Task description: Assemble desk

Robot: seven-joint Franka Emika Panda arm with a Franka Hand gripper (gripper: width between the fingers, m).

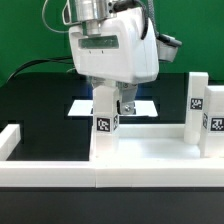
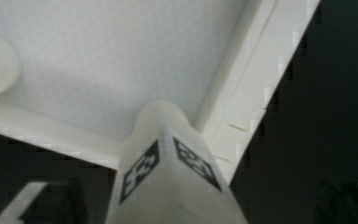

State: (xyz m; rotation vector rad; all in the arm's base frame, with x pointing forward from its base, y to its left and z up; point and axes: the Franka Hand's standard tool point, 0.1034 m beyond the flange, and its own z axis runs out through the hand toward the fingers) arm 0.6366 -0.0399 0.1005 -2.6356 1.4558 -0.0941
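While the arm hangs low over the work, its end effector (image 1: 106, 103) is open around the upper part of a white square plastic leg post with black-and-white tags on its faces (image 1: 105, 112), which stands upright so that the post's long axis runs straight down out of the fingers. Directly beneath the end effector lies the large white rectangular plastic desk panel with a raised rim (image 1: 150, 150), flat on the black tabletop (image 1: 40, 100). In the wrist view the tagged post (image 2: 172, 165) stands near one corner of the panel (image 2: 123, 70), where two rim walls meet. The post's foot already rests on the panel. The coming move seems to turn on this vertical line: the corner seat lies straight below the end effector, along the post's axis. Farther out, toward the exterior view's right, two more white tagged leg posts (image 1: 196, 103) stand upright on the panel. Beyond the end effector, a flat white marker board (image 1: 85, 106) lies on the tabletop.
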